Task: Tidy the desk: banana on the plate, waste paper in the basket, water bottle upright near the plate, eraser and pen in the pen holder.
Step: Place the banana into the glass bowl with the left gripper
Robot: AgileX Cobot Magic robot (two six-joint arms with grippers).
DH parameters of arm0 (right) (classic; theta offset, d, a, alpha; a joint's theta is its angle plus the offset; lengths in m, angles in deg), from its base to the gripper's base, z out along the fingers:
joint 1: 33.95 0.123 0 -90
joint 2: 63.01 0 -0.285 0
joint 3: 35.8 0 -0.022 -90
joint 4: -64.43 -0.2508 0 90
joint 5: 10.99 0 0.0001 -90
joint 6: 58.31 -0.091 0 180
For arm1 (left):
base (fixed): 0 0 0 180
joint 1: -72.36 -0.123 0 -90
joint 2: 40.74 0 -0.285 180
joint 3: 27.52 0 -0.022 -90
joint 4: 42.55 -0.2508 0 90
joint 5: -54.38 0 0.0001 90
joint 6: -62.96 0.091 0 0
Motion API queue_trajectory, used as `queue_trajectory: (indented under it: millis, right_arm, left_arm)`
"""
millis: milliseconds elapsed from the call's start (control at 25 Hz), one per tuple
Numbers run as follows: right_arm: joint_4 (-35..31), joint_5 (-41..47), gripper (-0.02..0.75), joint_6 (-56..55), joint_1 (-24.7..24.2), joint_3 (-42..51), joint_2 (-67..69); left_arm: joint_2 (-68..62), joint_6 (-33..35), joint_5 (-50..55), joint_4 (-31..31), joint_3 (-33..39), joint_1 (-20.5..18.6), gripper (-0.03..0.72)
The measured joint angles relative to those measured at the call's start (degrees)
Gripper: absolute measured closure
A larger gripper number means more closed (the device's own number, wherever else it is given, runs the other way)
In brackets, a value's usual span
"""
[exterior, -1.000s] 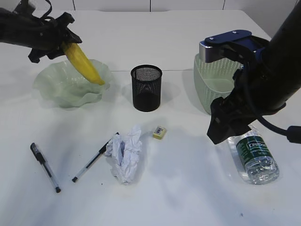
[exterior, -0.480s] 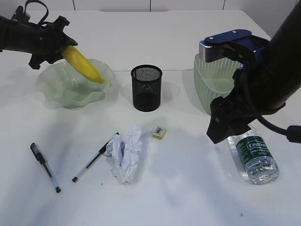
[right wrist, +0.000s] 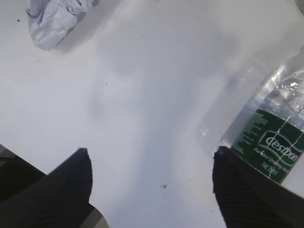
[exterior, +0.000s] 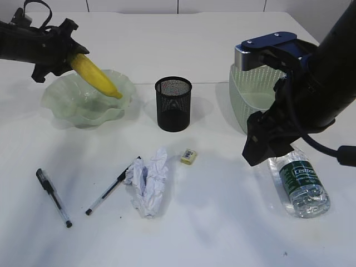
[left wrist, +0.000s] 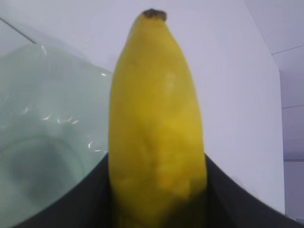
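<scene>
Banana [exterior: 94, 73] is sticking out forward of the left jaws [exterior: 65, 54], which are clamping its stem end, its long axis slanting down over the plate [exterior: 61, 103]. Right jaws [right wrist: 152, 183] are standing wide apart, holding nothing, the water bottle [right wrist: 275, 128] lying just beside them.

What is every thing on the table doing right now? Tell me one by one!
banana: held up by the left end effector, tip over the plate
plate: nothing lying in it yet
water bottle: lying on its side
right end effector: open, holding nothing, next to the bottle
waste paper: crumpled, on the desk
eraser: on the desk
two pens: lying flat
pen holder: upright
basket: upright
</scene>
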Motion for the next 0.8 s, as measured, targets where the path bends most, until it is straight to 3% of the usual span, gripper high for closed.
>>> queue_trajectory:
  millis: [240, 800]
  right_arm:
    - [0.0, 0.0, 0.150, 0.0, 0.0, 0.0, 0.0]
    - [0.0, 0.0, 0.150, 0.1, 0.0, 0.0, 0.0]
  left_arm:
    - [-0.1, 0.0, 1.1, -0.7, 0.0, -0.1, 0.370]
    - [-4.0, 0.0, 1.4, 6.5, 0.0, -0.8, 0.370]
